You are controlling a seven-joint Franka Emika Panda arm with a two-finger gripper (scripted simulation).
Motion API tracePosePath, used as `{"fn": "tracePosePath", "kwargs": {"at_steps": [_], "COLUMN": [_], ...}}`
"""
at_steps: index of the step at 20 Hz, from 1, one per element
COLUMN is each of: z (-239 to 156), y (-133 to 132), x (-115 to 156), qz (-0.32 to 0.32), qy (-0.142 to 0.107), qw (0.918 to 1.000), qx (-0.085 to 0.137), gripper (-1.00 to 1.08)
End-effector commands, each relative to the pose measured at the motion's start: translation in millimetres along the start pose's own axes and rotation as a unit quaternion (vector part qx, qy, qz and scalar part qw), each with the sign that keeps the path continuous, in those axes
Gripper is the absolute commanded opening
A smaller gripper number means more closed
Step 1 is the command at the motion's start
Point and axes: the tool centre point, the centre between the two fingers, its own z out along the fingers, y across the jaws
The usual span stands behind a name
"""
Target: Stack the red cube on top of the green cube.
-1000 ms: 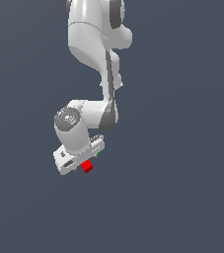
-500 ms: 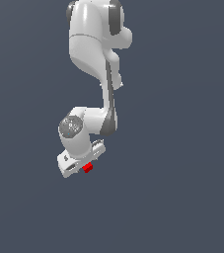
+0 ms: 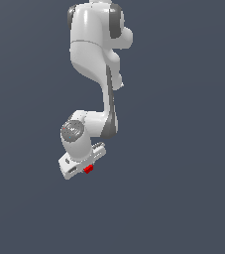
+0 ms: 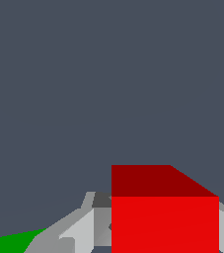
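Note:
The red cube point(image 4: 165, 222) fills the lower part of the wrist view. Grey fingers point(image 4: 91, 225) press against both of its sides, so my gripper point(image 4: 165, 242) is shut on it. In the exterior view the red cube point(image 3: 88, 169) shows just under the white hand, where my gripper point(image 3: 84, 166) sits low over the floor. Whether the cube is off the floor I cannot tell. Only a sliver of the green cube point(image 4: 7, 243) shows in the wrist view, just outside one finger. In the exterior view the green cube is hidden.
The white arm point(image 3: 91, 44) hangs down from the top of the exterior view. Its grey-capped wrist joint point(image 3: 74, 131) sits right above the hand. A plain dark grey floor point(image 3: 183, 198) surrounds everything.
The wrist and hand have come down and a little toward the exterior view's right, closing over the red cube. The red cube has stayed in almost the same spot.

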Motion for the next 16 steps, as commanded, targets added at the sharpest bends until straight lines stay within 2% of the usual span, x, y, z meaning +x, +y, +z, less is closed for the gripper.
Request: {"fn": "tracePosePath", "kwargs": {"at_steps": [1,10,16], "z": [-0.3,-1.3,-20.3], "y": [0.3,0.1,-0.5], "x": [0.2,-0.1,-0.7], "qz": [0.0,0.0,0.0], "qy": [0.0,0.0,0.0], "qw": [1.0,1.0,1.0], "qx": [0.0,0.0,0.0], "gripper": [-1.0,-1.0,-1.0]}}
